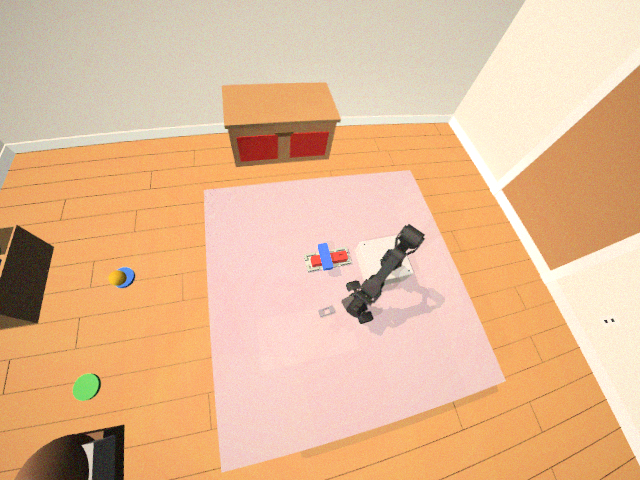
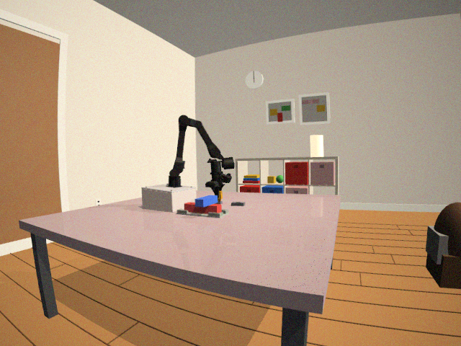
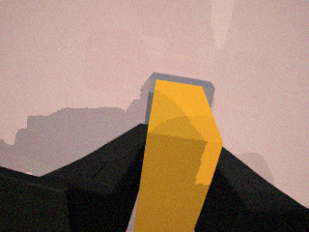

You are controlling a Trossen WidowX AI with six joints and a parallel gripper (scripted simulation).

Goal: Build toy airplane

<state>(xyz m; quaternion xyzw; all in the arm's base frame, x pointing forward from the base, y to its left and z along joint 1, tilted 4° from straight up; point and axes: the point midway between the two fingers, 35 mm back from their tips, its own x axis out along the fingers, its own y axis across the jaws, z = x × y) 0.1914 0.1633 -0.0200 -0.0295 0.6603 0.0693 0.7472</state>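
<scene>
The red fuselage [image 1: 339,256] [image 2: 191,207] lies in the pale jig [image 2: 220,215]. The blue wing [image 1: 325,256] [image 2: 205,201] lies across the top of the fuselage; its tab and socket are hidden. My gripper [image 1: 359,301] [image 2: 217,198] [image 3: 170,138] points down beside the jig, on the side away from the exterior camera, and is shut on the yellow tail fin [image 2: 220,195] [image 3: 176,159]. The fin stands upright at a grey holder [image 3: 209,92], low over the table. Its lower end is hidden, so I cannot tell whether it still sits in the holder.
A small grey holder [image 1: 321,312] [image 2: 238,204] with an opening and nothing in it stands on the pink table [image 1: 268,413] [image 2: 268,241] near the gripper. The white robot base [image 1: 373,253] [image 2: 158,199] is close to one end of the jig.
</scene>
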